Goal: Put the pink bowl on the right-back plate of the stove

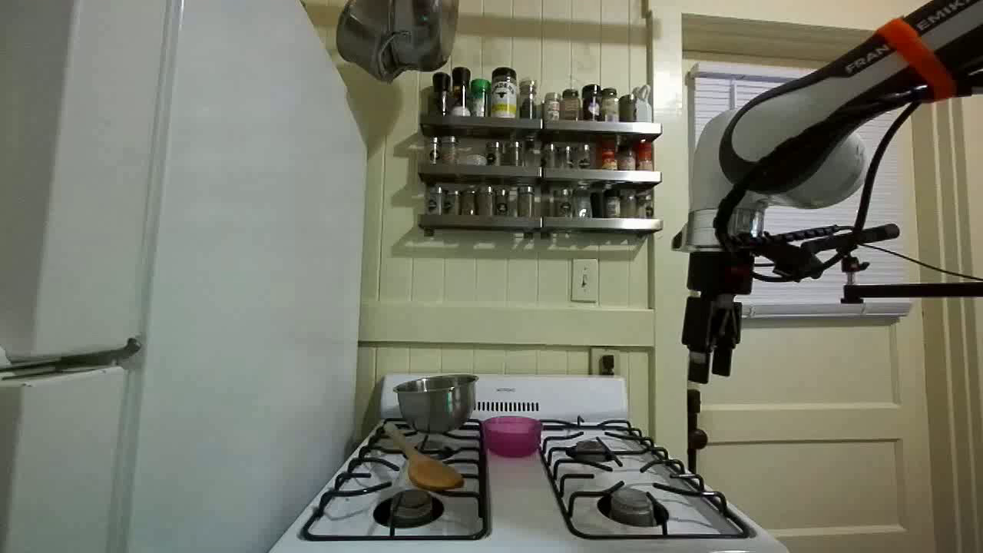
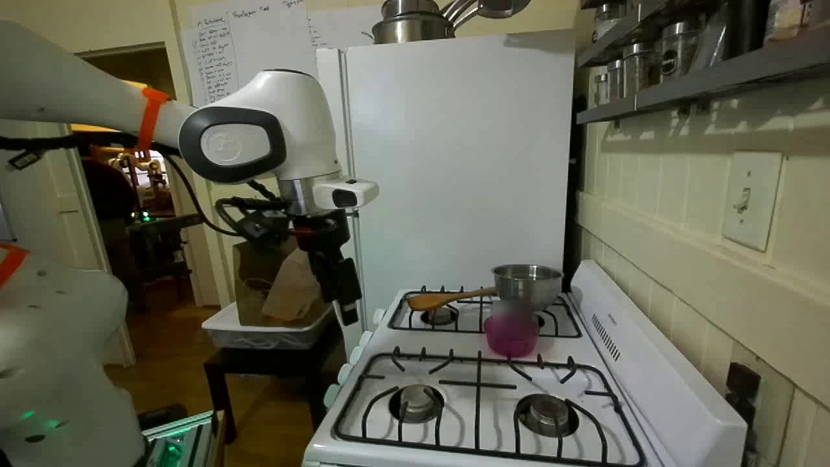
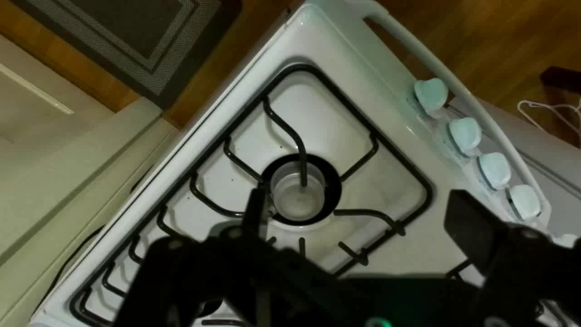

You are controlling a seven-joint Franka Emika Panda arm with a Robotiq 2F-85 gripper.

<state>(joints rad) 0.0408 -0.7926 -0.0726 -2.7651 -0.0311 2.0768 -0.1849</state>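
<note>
Spread hand [image 3: 357, 196] hangs well apart from the pink bowl [image 1: 513, 438], which sits lower, on the stove [image 1: 518, 503]

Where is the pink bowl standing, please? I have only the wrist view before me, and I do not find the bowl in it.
Observer: In both exterior views the pink bowl sits on the white middle part of the stove, toward the back.
Operator: Thank you. Is some taller object close to it?
Observer: Yes, a metal pot stands to the bowl's left, as seen from the stove's front.
Operator: I understand. And my claw, is it lower or higher than the bowl?
Observer: Higher: in an exterior view the claw hangs in the air, above the level of the bowl's rim.
</note>
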